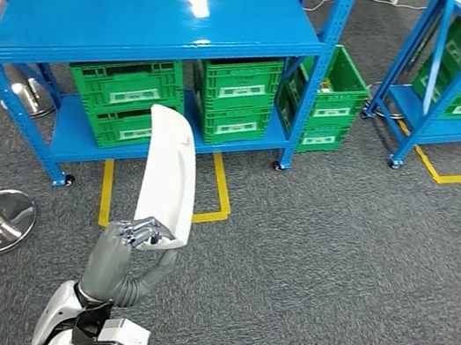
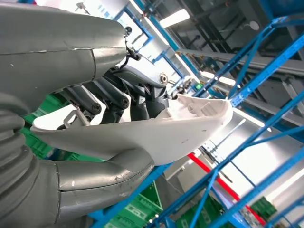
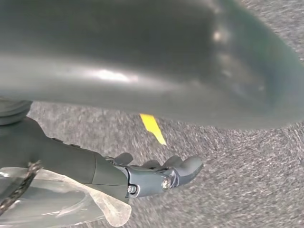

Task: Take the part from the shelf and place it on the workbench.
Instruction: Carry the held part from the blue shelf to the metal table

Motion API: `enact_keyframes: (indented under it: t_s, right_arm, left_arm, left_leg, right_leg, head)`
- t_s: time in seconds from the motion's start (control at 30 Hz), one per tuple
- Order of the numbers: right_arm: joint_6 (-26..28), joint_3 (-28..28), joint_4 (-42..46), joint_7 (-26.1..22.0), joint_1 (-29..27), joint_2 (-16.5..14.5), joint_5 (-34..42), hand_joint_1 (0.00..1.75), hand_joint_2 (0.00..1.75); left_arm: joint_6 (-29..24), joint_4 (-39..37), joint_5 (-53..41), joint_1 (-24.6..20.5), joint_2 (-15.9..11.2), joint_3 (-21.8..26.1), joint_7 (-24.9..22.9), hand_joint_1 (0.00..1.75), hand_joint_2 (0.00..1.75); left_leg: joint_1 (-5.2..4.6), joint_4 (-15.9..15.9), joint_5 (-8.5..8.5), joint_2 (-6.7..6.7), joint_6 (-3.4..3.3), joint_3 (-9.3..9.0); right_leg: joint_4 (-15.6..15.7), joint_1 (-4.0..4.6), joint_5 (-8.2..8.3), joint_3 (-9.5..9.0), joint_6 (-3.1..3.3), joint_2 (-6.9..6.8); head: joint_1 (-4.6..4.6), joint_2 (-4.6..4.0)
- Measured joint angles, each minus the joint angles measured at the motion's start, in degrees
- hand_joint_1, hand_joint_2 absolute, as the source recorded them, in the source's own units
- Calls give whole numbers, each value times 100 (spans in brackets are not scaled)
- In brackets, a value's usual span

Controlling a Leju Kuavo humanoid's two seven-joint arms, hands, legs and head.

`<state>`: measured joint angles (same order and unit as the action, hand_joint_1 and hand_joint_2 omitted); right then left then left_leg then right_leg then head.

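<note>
White part (image 1: 170, 175): gripped upright by left robot hand (image 1: 135, 234), shelf (image 1: 154, 20) at 12 o'clock. Right robot hand (image 3: 157, 175): empty, fingers apart.

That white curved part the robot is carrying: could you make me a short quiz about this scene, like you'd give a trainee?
1. True or false: the left hand holds the white part upright above the carpet.
2. What stands on the lower level of the blue shelf? A) green crates B) cardboard boxes C) metal drums
3. Fill in: the fingers of the right hand hang over grey carpet marked with ______ tape.

Key:
1. True; it grips the part at its lower end.
2. A, the green crates.
3. Yellow; the yellow tape shows in the right wrist view.
</note>
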<state>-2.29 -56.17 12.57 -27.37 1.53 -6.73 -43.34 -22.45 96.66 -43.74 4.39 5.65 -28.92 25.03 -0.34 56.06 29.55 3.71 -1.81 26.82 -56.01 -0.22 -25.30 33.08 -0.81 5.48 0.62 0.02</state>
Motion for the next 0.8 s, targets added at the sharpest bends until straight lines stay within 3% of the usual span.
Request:
enact_keyframes:
  t_s: [0.03, 0.1, 0.13, 0.2, 0.27, 0.3, 0.37, 0.43, 0.47, 0.53, 0.57, 0.63, 0.67, 0.73, 0.77, 0.8]
  right_arm:
    - [8, -10, 0, 9, -13, 2, -2, 0, 0]
    - [23, -37, 0, 31, -48, 13, -19, 0, 0]
    - [31, -53, 1, 37, -55, 19, -27, 0, 0]
    - [46, -86, 2, 24, -48, 22, -38, 0, 0]
    - [59, -125, 7, -42, -47, 22, -37, 0, 0]
    - [63, -145, 12, -86, -54, 24, -36, 0, 0]
    - [66, -181, 30, -179, -58, 30, -37, 0, 0]
    - [61, -219, 49, -264, -33, 33, -46, 0, 0]
    - [58, -238, 55, -292, -22, 33, -51, 0, 0]
    - [54, -269, 57, -320, -28, 33, -57, 0, 0]
    - [53, -282, 57, -326, -40, 33, -58, 0, 0]
    - [52, -304, 63, -332, -44, 36, -64, 0, 0]
    - [52, -314, 68, -334, -36, 37, -67, 0, 0]
    - [52, -337, 77, -340, -22, 39, -72, 0, 0]
    - [52, -352, 78, -342, -27, 39, -73, 0, 0]
    - [53, -370, 78, -344, -38, 39, -74, 0, 0]
  left_arm:
    - [4, -9, 9, -4, 5, -2, 7, 175, 175]
    - [54, -24, 73, -15, 23, -4, 22, 175, 175]
    - [100, -31, 130, -16, 32, -2, 35, 175, 175]
    - [223, -50, 285, -9, 38, 9, 67, 175, 175]
    - [343, -78, 453, 3, 36, 20, 111, 175, 175]
    - [388, -93, 529, 5, 36, 25, 135, 175, 175]
    - [447, -118, 641, 4, 38, 35, 177, 175, 175]
    - [496, -133, 734, 2, 41, 55, 215, 175, 175]
    - [516, -137, 773, 2, 43, 64, 234, 175, 175]
    - [536, -147, 823, 2, 45, 76, 259, 175, 175]
    - [541, -151, 834, 0, 46, 80, 264, 175, 175]
    - [558, -156, 859, 0, 45, 92, 271, 175, 175]
    - [572, -161, 880, 4, 43, 102, 275, 175, 175]
    - [595, -185, 937, 20, 37, 132, 285, 175, 175]
    - [602, -200, 967, 26, 35, 148, 290, 175, 175]
    - [603, -213, 991, 30, 34, 163, 297, 175, 175]
  left_leg:
    - [12, -36, -14, -61, -5, 18]
    - [49, -101, -73, -201, -39, 66]
    - [68, -117, -112, -278, -57, 103]
    - [52, -105, -164, -432, -76, 184]
    - [41, -81, -200, -592, -63, 257]
    - [41, -65, -213, -667, -54, 286]
    - [43, -20, -223, -803, -27, 327]
    - [17, 31, -221, -912, 28, 357]
    - [3, 47, -226, -957, 62, 365]
    - [-5, 51, -246, -1035, 124, 368]
    - [6, 71, -221, -1003, 161, 374]
    - [35, 352, 33, -756, 225, 474]
    - [48, 662, 251, -593, 247, 591]
    - [55, 1425, 641, -443, 247, 877]
    - [52, 1644, 693, -426, 232, 951]
    - [47, 1653, 629, -410, 205, 933]
  right_leg:
    - [-3, -3, 33, 38, -39, 48]
    - [-160, 12, -86, 189, -98, -80]
    - [-401, 12, -255, 317, -125, -213]
    - [-1174, -19, -684, 644, -187, -455]
    - [-1665, -50, -862, 773, -239, -523]
    - [-1580, -61, -800, 665, -256, -546]
    - [-824, -77, -524, 146, -274, -690]
    - [-148, -61, -376, -278, -216, -865]
    - [-25, -48, -373, -336, -169, -900]
    - [-23, -31, -350, -276, -62, -814]
    - [-19, -36, -329, -260, -16, -772]
    - [-4, -49, -268, -240, 78, -673]
    - [-6, -50, -237, -224, 112, -618]
    - [-20, -28, -184, -152, 147, -478]
    - [-28, -11, -166, -122, 151, -401]
    - [-37, 7, -150, -101, 153, -322]
  head:
    - [-4, 0]
    - [19, 0]
    - [43, 0]
    - [84, 0]
    - [86, 0]
    - [88, 0]
    - [89, 0]
    - [79, 0]
    - [71, 0]
    - [57, 0]
    - [56, 0]
    - [40, 0]
    - [29, 0]
    - [21, 0]
    - [21, 0]
    - [21, 0]
